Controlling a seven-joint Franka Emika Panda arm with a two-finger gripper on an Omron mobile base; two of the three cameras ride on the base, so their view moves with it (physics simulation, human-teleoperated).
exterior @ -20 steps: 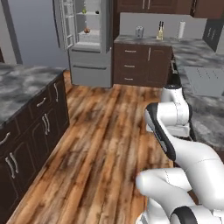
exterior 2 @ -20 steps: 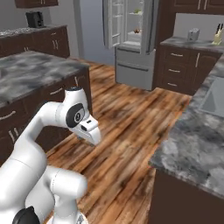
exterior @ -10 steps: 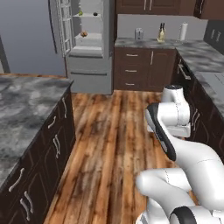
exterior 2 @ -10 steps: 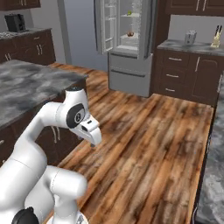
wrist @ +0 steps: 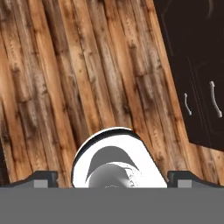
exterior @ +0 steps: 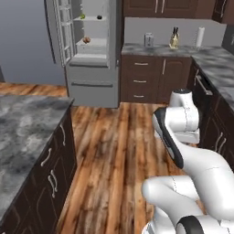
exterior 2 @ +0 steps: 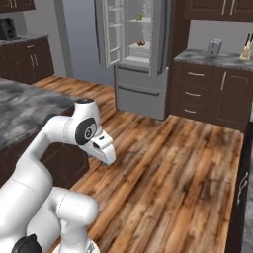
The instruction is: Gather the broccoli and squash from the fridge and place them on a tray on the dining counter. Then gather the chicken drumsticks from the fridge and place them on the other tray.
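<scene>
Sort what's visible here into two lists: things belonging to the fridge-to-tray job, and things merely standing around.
Belongs to the job:
- fridge, door open
- small items on its shelves, too small to identify
- grey marbled counter
- gripper, open, empty

Standing around:
- paper towel roll
- knife block
- toaster
- dark drawers

Both base views face the open fridge (exterior: 89, 50) across the room; the hand view looks down close at floor (wrist: 65, 78).
</scene>
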